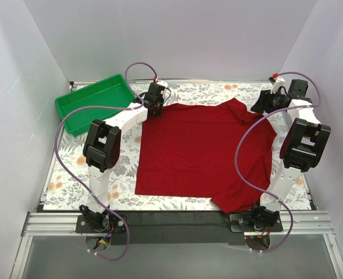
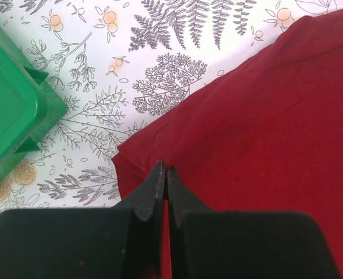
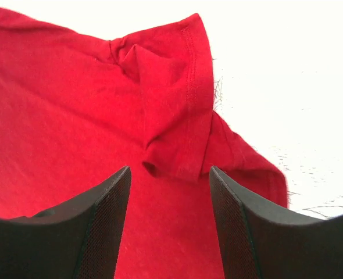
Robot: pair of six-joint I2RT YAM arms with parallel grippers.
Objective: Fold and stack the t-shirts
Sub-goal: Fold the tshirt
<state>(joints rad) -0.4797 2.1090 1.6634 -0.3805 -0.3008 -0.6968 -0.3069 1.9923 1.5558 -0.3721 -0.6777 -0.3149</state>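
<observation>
1. Broadly, the t-shirt (image 1: pixel 200 151) lies spread open across the middle and right of the floral worktop (image 1: pixel 72 174). Its body is flat, and one sleeve reaches toward the near edge. No fold has been made yet, so the step in hand appears to be laying out and smoothing before the first fold.
2. Far-right sleeve (image 3: pixel 171 116): this part is crumpled and doubled over on itself near the worktop's far right corner. It is the one visibly untidy area.
3. Right gripper (image 3: pixel 170 171): the jaws stand well apart above that sleeve. The bunched cloth sits between and beyond the tips, and they grasp nothing.
4. Left gripper (image 2: pixel 164 168): the jaws are clenched tight at the shirt's far-left corner. A thin line of red shows between them, so they are judged to be pinching the cloth's edge.
5. Green tray (image 1: pixel 89 87): it rests at the far left corner, just beside the left gripper and apart from the shirt.
6. Next move, as a judgement: the sleeve must be drawn flat or laid inward over the body while the left corner is kept anchored. The soft cloth may drag and wrinkle if it is pulled unevenly.
</observation>
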